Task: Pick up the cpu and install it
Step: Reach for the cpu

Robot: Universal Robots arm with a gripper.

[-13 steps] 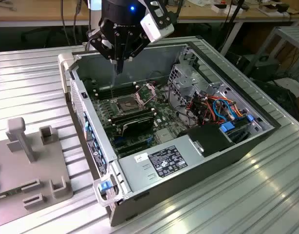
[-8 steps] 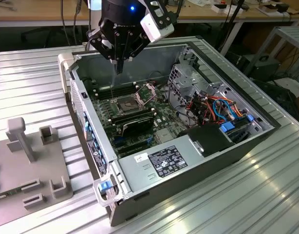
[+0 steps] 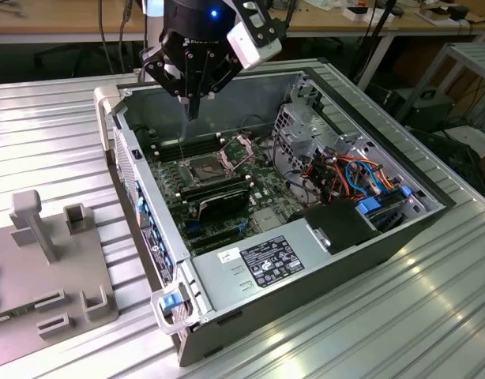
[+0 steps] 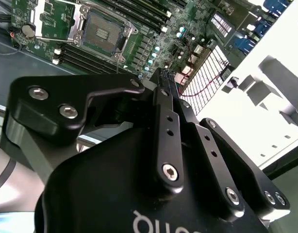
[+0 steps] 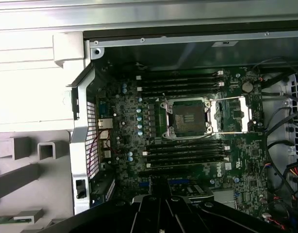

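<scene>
The gripper hangs high over the open computer case, which lies on its side in the middle of the ribbed metal table. The fingers are pressed together into one narrow point aimed straight down, and it touches nothing. Nothing is pinched between them.

Down on the green motherboard, the socket lies open. Its hinged metal frame is swung back just beside it. The socket's bed looks dark, with a small paler square in its middle, plain to see in both wrist views. Where the cpu is, I cannot tell.

Long black memory sticks lie in rows on one side of the socket. More of them run along the other side, towards the case wall. In the exterior view the fingertips hover above the far end of the board, up over the sticks and the socket and well clear of both.

Towards the exterior view's right, orange and blue cables bunch inside the case. A grey power supply with a white label sits along the near wall. At the table's edge on the exterior view's left stands a grey fixture with posts and slots, well apart from the gripper.
</scene>
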